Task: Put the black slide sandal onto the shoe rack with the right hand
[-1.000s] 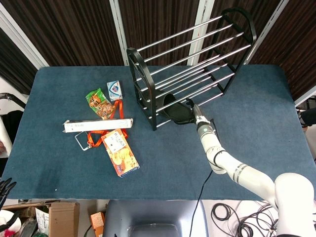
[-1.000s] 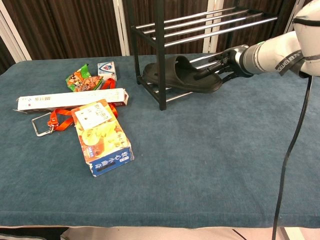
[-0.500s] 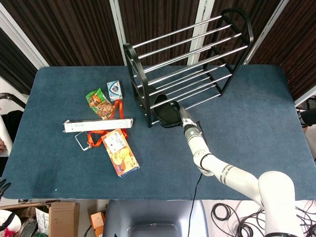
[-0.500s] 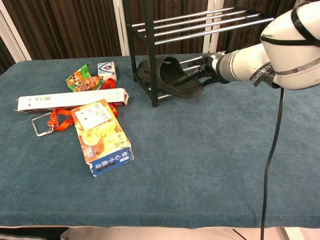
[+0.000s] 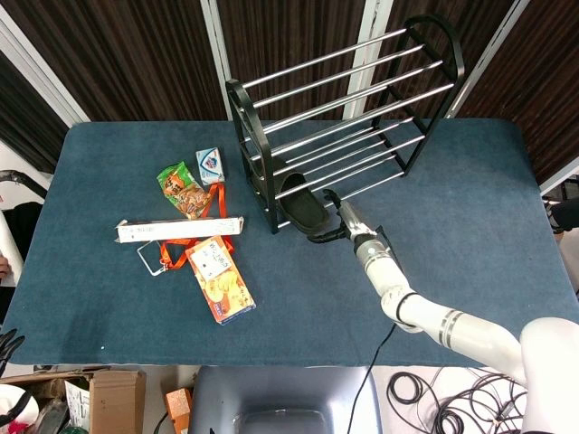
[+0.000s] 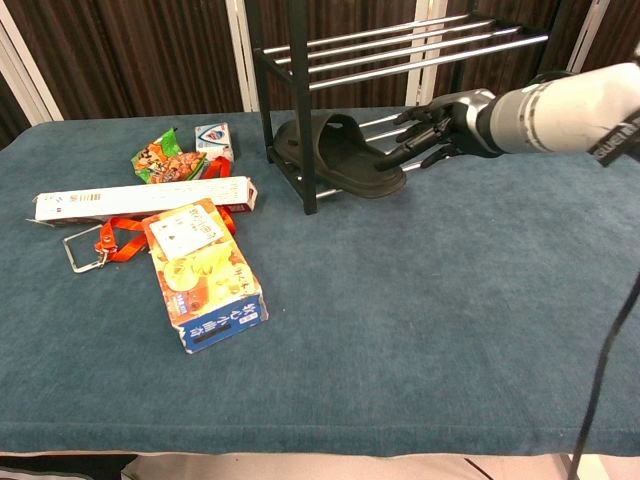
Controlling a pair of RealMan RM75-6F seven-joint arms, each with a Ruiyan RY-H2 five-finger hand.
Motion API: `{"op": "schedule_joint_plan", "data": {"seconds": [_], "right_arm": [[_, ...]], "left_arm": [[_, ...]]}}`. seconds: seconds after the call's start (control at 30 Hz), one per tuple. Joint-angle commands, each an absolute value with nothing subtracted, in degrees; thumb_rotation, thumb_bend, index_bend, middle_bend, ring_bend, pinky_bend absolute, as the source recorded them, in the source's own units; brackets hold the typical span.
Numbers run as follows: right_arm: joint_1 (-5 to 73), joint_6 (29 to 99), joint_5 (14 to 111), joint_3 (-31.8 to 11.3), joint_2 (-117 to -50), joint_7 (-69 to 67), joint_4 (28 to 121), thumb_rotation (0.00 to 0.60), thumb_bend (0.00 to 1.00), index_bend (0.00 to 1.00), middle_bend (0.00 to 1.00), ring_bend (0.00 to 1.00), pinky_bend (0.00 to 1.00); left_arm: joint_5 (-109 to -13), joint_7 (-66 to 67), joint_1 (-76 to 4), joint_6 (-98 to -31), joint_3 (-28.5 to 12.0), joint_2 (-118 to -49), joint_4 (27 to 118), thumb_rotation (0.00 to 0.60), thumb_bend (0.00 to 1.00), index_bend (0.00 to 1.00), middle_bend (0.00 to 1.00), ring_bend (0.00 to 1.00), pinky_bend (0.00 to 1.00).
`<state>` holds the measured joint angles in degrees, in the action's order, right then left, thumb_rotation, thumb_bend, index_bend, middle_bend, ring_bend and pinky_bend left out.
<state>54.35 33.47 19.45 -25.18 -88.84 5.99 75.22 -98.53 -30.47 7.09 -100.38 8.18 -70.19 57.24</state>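
Observation:
The black slide sandal lies on the lowest bars of the black shoe rack, at the rack's left end, with its heel sticking out toward the front. My right hand hovers just right of the heel, fingers spread, holding nothing. Its fingertips reach to the sandal's rim; I cannot tell whether they touch it. A dark sliver of my left hand shows at the lower left edge of the head view, too little to read.
Left of the rack lie a green snack bag, a small blue-white carton, a long white box, an orange strap with a metal buckle and an orange biscuit box.
The sandal slid further left onto the bottom tier and the rack shifted slightly left. My right hand then let go of the sandal and drew back to the right, fingers spreading.

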Motion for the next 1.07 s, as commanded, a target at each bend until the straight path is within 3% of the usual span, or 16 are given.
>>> {"op": "schedule_joint_plan", "data": {"seconds": [0.03,0.2,0.37,0.53,0.77,1.07], "right_arm": [[45.4,39.6,33.7,-21.3,-80.8,4.4,87.1,0.600,0.00,0.00,0.05,0.00,0.12],[32.9,54.5,57.8,-12.1,-72.6,5.1,97.4,0.600,0.00,0.00,0.02,0.00,0.11],[20.0,74.1,77.5,-0.2,-67.4,12.1,97.7,0.600,0.00,0.00,0.00,0.00,0.10],[8.8,89.2,83.0,5.6,-69.6,20.4,92.2,0.600,0.00,0.00,0.00,0.00,0.10],[4.0,95.0,86.3,5.4,-70.6,13.3,88.5,0.600,0.00,0.00,0.00,0.00,0.09],[3.9,93.0,87.0,4.9,-70.3,12.6,88.2,0.600,0.00,0.00,0.00,0.00,0.09]], "left_arm": [[-98.5,-30.4,7.0,-100.8,7.8,-70.3,57.4,0.600,0.34,0.00,0.00,0.00,0.02],[-97.1,-27.6,6.7,-102.1,5.6,-70.6,60.1,0.600,0.35,0.00,0.00,0.00,0.02],[-95.6,-19.1,5.9,-103.3,2.5,-71.0,66.6,0.600,0.35,0.00,0.00,0.00,0.02],[-95.5,-13.8,4.8,-101.1,2.2,-70.0,73.4,0.600,0.35,0.00,0.00,0.00,0.02],[-98.1,-13.5,3.9,-98.8,4.4,-68.3,75.3,0.600,0.36,0.00,0.00,0.00,0.02],[-100.5,-15.3,3.2,-97.4,6.5,-67.6,74.6,0.600,0.36,0.00,0.00,0.00,0.03]]}}
